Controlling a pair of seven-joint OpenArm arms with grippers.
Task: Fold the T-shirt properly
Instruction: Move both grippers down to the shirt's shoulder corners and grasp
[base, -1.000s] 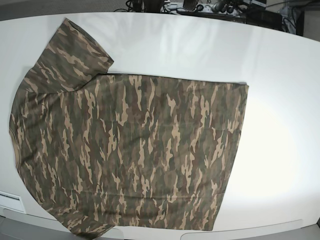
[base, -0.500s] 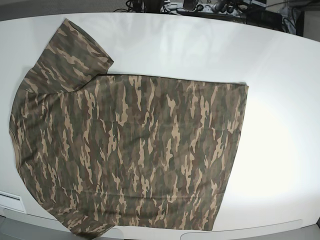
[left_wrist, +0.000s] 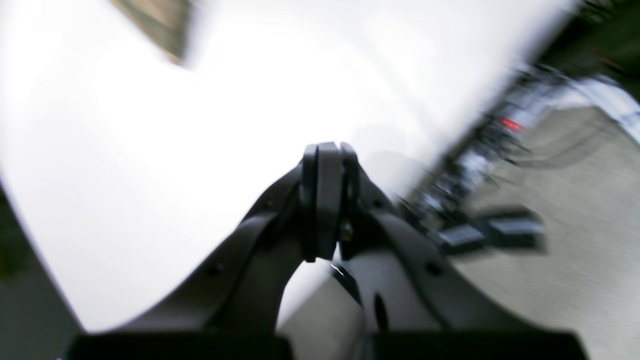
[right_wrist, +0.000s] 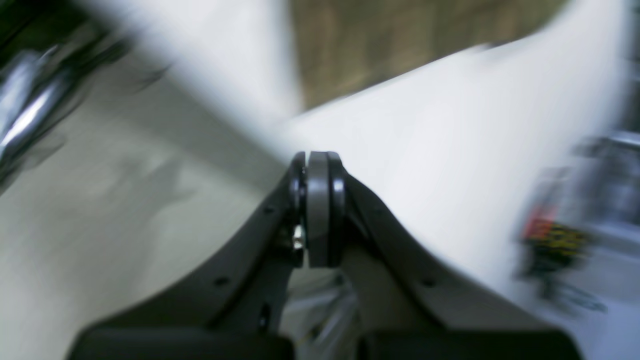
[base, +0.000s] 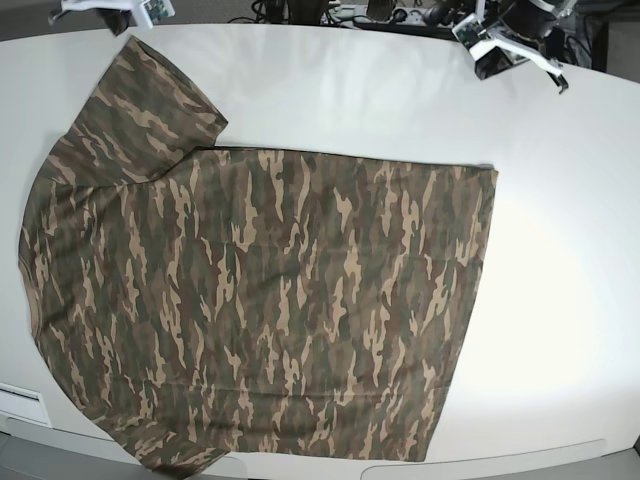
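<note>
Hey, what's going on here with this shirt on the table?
A two-armed robot is about to fold the camouflage T-shirt, which lies spread flat on the white table, one sleeve pointing to the far edge. Nothing holds it yet. The left pincer and the right pincer are both shut and empty, up near the table's far edge.

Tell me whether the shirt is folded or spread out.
Spread out. The shirt lies flat on the table, one sleeve out, no fold.
</note>
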